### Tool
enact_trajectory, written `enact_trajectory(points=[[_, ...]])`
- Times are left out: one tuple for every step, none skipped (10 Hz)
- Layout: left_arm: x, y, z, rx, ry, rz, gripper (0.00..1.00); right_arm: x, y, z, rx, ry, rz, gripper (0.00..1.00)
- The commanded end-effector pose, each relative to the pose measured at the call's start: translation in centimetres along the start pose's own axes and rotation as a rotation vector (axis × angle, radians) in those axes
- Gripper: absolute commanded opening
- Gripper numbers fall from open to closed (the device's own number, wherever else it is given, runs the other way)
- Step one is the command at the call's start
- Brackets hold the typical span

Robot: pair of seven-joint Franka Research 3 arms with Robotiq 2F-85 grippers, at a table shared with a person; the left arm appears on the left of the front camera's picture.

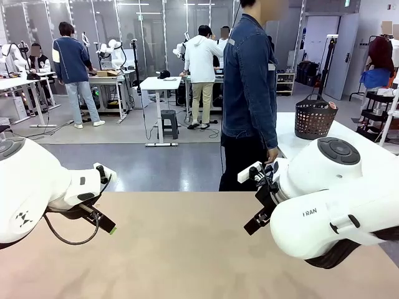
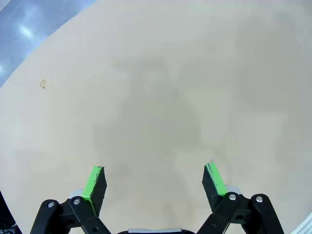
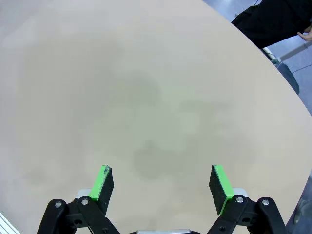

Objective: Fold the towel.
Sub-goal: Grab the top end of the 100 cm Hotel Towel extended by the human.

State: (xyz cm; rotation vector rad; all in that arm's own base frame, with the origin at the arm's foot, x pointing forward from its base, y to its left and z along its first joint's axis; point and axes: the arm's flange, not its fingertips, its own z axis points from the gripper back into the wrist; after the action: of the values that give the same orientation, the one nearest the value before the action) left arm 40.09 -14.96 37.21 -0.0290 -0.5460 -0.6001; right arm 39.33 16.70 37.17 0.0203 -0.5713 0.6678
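Front view shows the left claw (image 1: pixel 111 202) and right claw (image 1: pixel 252 198) both gaping, empty, over the table (image 1: pixel 187 249). The towel (image 1: pixel 333 104) is perhaps that pink scrap at the far-right basket (image 1: pixel 312 121) rim, so closing now would grab only air.

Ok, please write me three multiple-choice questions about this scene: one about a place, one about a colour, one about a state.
1. Where does the dark basket stand?
A) on the tan table between the arms
B) on the white table at the far right
C) on the floor

2. What colour are the pads of the left claw?
A) green
B) red
C) blue

3. In what state is the right claw?
A) shut
B) open and empty
C) gripping the basket

Answers:
1 B: its base rests on the white tabletop beside the person.
2 A: both pads show bright green in the left wrist view.
3 B: its fingers stand wide apart, with bare table between them.
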Motion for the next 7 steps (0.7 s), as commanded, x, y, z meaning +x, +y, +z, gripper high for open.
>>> enact_trajectory(points=[[1.3, 0.9, 2.7, -0.098, 0.056, 0.022, 1.00, 0.8, -0.8, 2.5, 0.096, 0.004, 0.001, 1.00], [2.1, 2.3, 5.2, -0.224, 0.114, 0.002, 1.00, 1.5, -2.0, 4.7, 0.169, 0.005, -0.038, 1.00], [2.7, 4.2, 7.8, -0.334, 0.162, 0.026, 1.00, 2.1, -3.6, 7.0, 0.233, -0.002, -0.057, 1.00], [3.3, 6.7, 10.8, -0.466, 0.178, 0.110, 1.00, 2.4, -5.5, 9.3, 0.344, -0.001, -0.105, 1.00], [3.2, 9.1, 13.3, -0.597, 0.197, 0.128, 1.00, 2.3, -7.3, 11.4, 0.448, -0.004, -0.145, 1.00], [2.7, 11.3, 15.3, -0.727, 0.199, 0.154, 1.00, 1.9, -9.1, 13.1, 0.562, -0.001, -0.181, 1.00], [1.7, 13.9, 17.1, -0.790, 0.183, 0.171, 1.00, 1.0, -11.4, 14.8, 0.638, -0.002, -0.223, 1.00]])
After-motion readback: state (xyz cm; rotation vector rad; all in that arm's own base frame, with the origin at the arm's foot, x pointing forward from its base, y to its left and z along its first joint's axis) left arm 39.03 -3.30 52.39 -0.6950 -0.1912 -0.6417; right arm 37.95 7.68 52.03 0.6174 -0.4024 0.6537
